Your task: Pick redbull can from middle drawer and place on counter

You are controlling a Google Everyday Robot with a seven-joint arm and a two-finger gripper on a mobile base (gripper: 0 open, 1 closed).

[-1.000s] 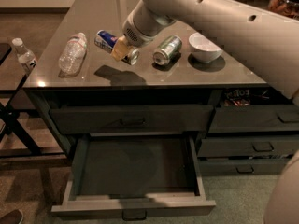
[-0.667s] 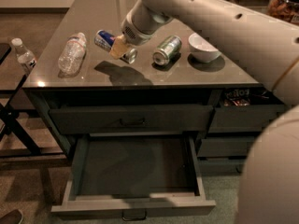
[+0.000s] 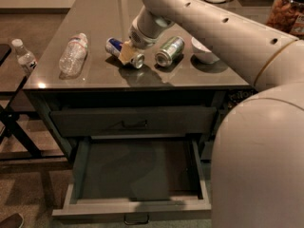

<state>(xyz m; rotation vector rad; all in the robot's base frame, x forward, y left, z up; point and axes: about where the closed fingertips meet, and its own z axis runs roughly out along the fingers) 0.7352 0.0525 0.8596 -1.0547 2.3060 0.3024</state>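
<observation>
Change: since a second ago the gripper [image 3: 127,52] has carried the redbull can [image 3: 114,45] lower and a little closer to the green can [image 3: 169,51].
Meaning: the lift out of the drawer looks finished. I judge only the set-down and release remain.
Gripper: just left of the green can, narrowed around the middle of the redbull can, with one tan pad across it.
Redbull can: on its side and tilted, blue end pointing away from the green can, low over the counter [image 3: 104,13]. Whether it already rests on the top I cannot tell.
Middle drawer [image 3: 137,172]: below and in front of the green can, pulled fully open, nothing in it.
Top drawer [image 3: 133,122]: directly under the counter edge, shut, contents hidden.
Bowl [image 3: 204,55]: just right of the green can, upright. I cannot see inside it.
Bottle [image 3: 73,55]: well left of the green can, lying flat on the counter.
Risk: the redbull can may roll once freed, and the green can is near.
</observation>
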